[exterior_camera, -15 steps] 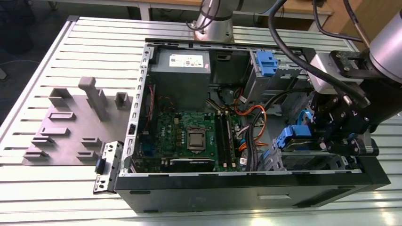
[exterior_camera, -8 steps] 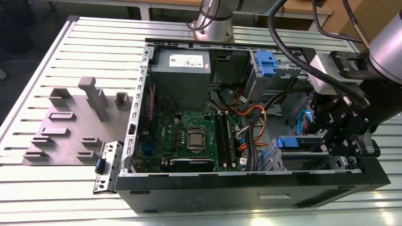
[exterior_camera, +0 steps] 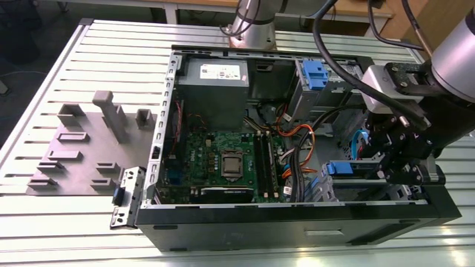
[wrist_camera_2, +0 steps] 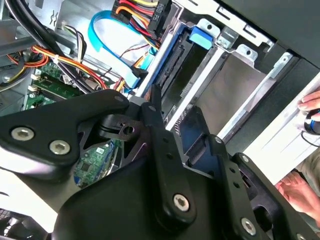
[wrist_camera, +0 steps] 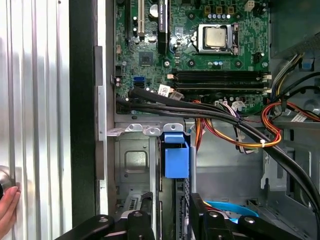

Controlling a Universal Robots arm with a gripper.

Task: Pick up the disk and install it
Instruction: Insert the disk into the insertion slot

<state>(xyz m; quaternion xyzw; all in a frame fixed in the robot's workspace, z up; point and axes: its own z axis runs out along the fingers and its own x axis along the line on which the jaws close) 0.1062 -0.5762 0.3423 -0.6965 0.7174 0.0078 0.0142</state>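
The disk (exterior_camera: 347, 168) stands on edge in the drive cage (exterior_camera: 371, 192) at the near right corner of the open computer case (exterior_camera: 297, 222). Its blue bracket tab (wrist_camera: 176, 155) sticks up at the cage's mouth, and the tab (wrist_camera_2: 202, 37) also shows in the second wrist view. My gripper (exterior_camera: 397, 164) reaches into the case from the exterior view's right. Its black fingers (wrist_camera: 197, 215) straddle the disk's edge (wrist_camera: 181, 197), and it looks open. In the second wrist view the gripper (wrist_camera_2: 177, 120) covers the disk's lower part.
Black and orange cables (wrist_camera: 215, 117) cross just above the cage, next to the motherboard (exterior_camera: 230, 161). A grey power-supply box (exterior_camera: 215, 83) fills the far corner. A grey fixture (exterior_camera: 82, 144) and a small latch part (exterior_camera: 124, 194) lie on the slatted table. A person's hand (wrist_camera: 7, 210) rests nearby.
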